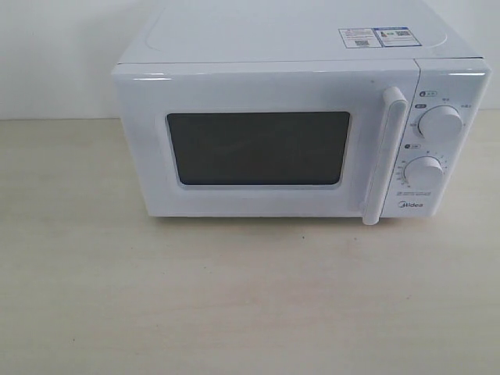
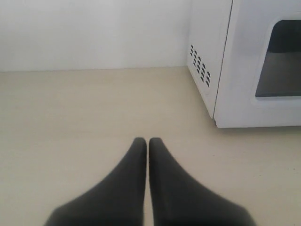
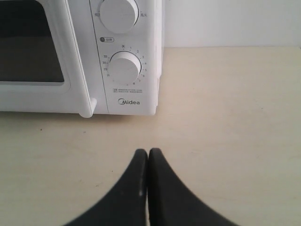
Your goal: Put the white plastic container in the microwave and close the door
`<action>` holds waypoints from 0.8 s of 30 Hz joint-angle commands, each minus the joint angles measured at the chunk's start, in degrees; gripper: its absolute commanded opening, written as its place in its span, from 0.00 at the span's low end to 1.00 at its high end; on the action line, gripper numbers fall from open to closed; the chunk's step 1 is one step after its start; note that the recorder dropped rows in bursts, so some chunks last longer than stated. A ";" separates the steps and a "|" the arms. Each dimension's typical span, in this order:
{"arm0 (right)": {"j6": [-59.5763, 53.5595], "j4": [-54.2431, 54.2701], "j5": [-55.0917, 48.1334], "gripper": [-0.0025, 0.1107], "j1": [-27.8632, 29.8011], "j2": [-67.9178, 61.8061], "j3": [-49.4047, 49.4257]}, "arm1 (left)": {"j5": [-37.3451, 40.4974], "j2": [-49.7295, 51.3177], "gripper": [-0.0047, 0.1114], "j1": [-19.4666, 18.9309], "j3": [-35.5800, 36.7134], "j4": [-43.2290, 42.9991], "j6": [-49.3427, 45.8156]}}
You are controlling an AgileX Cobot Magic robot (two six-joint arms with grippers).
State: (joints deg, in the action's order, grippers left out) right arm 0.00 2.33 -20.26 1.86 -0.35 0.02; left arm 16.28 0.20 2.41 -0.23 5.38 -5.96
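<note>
The microwave (image 1: 301, 125), a white Midea countertop unit, stands on the pale wood-grain table (image 1: 234, 305) towards its rear, near the white wall (image 1: 55, 55).

The door (image 1: 258, 90) is fully shut and flush with the front face. Its vertical white bar handle (image 1: 384, 156) runs down the door's right edge, just beside the control panel.

The dark rectangular window (image 1: 259, 148) shows nothing of the cavity. It cannot be told what the cavity contains or where the white plastic container is.

Control panel: the upper knob (image 1: 440, 123) sits above the lower knob (image 1: 424, 173), with the Midea logo (image 1: 411, 205) below both. Two labels (image 1: 375, 37) lie flat on the top panel, towards its right front.

Left gripper (image 2: 147, 141): the black fingers (image 2: 127, 183) are pressed together with only a thin seam between them, and they pinch nothing. The gripper is over bare table, apart from the microwave's left front corner. The vent slots (image 2: 200, 65) in the left side wall are in view.

Right gripper (image 3: 148, 151): the black fingers (image 3: 169, 193) are pressed together, tips meeting, and hold nothing. The gripper is over bare table in front of the control panel's right edge, clear of the casing.
</note>
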 commanded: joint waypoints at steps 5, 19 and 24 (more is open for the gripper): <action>0.00 -0.21 1.83 0.02 0.34 0.35 -0.02 | 0.15 -0.20 0.08 -0.12 0.23 -1.57 6.41; 0.00 -0.10 1.83 0.02 0.34 0.35 -0.02 | 0.19 -0.20 0.08 -0.12 0.23 -0.68 5.96; 0.00 -0.10 1.83 0.02 0.34 0.35 -0.02 | 0.19 -0.20 0.08 -0.12 0.23 -0.68 5.96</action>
State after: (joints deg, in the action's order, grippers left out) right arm 0.00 2.33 -19.05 1.86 -0.35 0.02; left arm 16.49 0.20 2.41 -0.23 4.04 -0.40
